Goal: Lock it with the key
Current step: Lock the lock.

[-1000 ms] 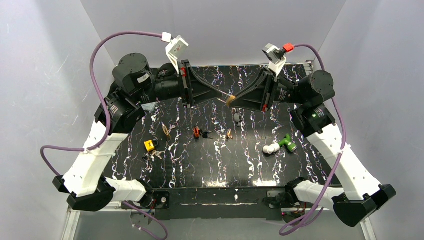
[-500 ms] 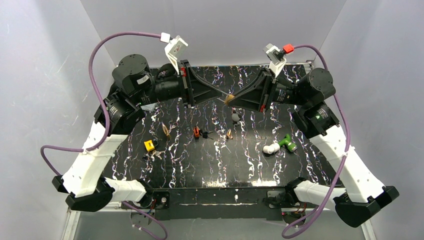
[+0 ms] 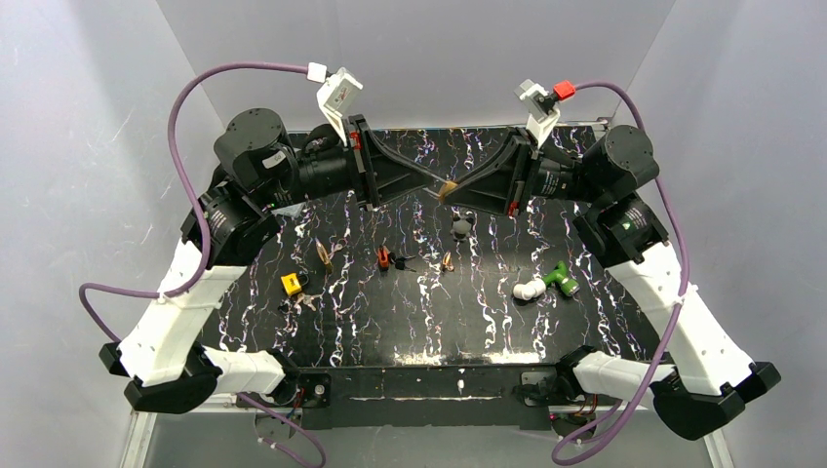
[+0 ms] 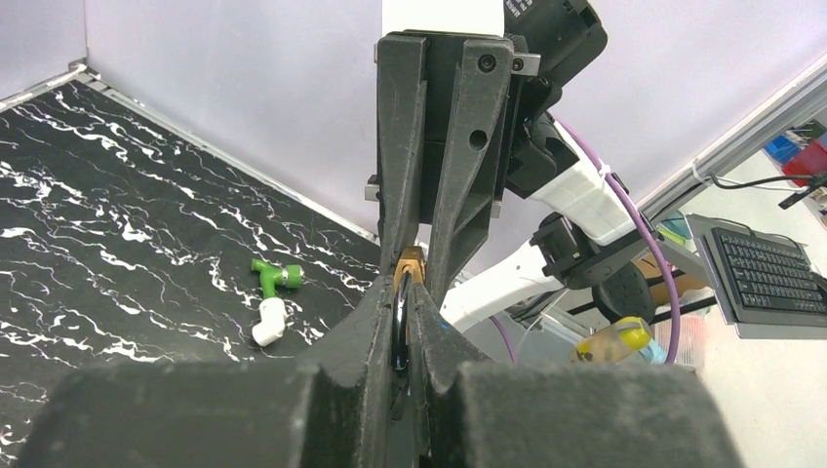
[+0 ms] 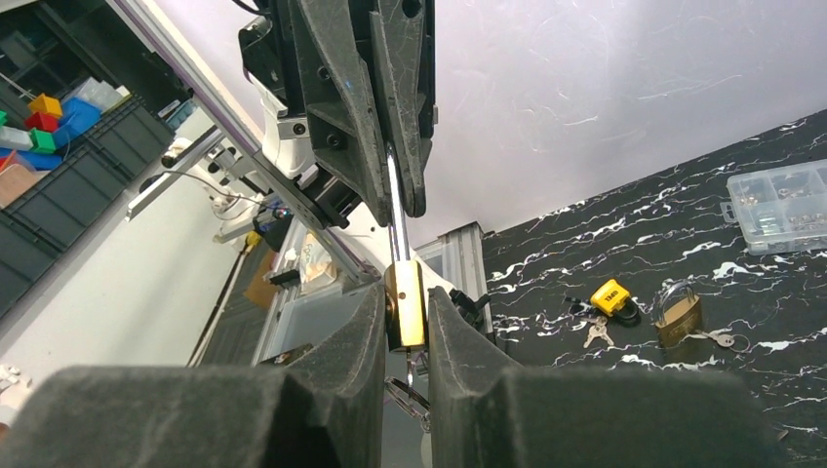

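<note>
Two-handed: pinches shackle (image 5: 394, 219) in left pincer (image 3: 429, 185), padlock (image 5: 407, 297) in right pincer (image 3: 463, 187), above far worktop (image 3: 488, 312) edge, nose to nose.

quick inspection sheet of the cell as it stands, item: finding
Surface: black marble-pattern tabletop, small items scattered mid-table.
Job's things: brass padlock held in the air; silver shackle at its top.
Clutter: yellow padlock, second brass padlock, green-and-white plastic piece, clear plastic parts box.
Grippers: left claw shut on the shackle; right claw shut on the brass padlock, tip to tip above the table.
Cables: purple cables loop outward from both wrists, away from the claws.
Surroundings: pale enclosure walls; outside, a computer keyboard and dark storage bins.
</note>
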`<state>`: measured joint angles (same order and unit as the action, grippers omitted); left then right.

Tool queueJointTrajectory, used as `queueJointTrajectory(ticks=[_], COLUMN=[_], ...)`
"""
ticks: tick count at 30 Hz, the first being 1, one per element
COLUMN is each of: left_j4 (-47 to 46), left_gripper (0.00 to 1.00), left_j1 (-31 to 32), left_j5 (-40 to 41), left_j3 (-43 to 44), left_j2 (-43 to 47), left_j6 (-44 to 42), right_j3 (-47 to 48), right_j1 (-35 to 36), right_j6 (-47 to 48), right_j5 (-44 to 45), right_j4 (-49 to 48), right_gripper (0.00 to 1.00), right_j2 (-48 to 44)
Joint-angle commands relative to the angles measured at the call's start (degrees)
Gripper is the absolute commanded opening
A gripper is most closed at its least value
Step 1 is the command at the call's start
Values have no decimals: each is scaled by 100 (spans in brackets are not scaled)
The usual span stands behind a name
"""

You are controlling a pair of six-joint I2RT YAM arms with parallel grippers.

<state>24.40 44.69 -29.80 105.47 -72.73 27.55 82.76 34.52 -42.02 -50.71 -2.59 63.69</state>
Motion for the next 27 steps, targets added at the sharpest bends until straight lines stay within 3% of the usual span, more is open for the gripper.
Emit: queueJointTrajectory(ticks=[1,16,21,22,25,27], left_j4=[447,762,948,1004,1215,1331], left_gripper=[0,0,0,0,0,0], left_j1=[304,392,391,385,352,252], left_j5=[84,393,986,1137,1707,1865], left_j3=[-295,-438,-357,-313,-157,-72], left_j2=[-479,-575,-460,-430,-341,-281], left_j6=[-142,-397,-466,-481,-527,-531], right_j3=[492,897,774,752,522,258], right_j1=[294,421,421,421,413,367], right_j6=[26,53,273,351,705,941], right_j5=[510,616,711,705,806,1028], right_j4=[-587,-477,-226,-119,254,562], right_gripper=[1,1,3,11,51,66], right_j2=[182,386,329,314,167,-40])
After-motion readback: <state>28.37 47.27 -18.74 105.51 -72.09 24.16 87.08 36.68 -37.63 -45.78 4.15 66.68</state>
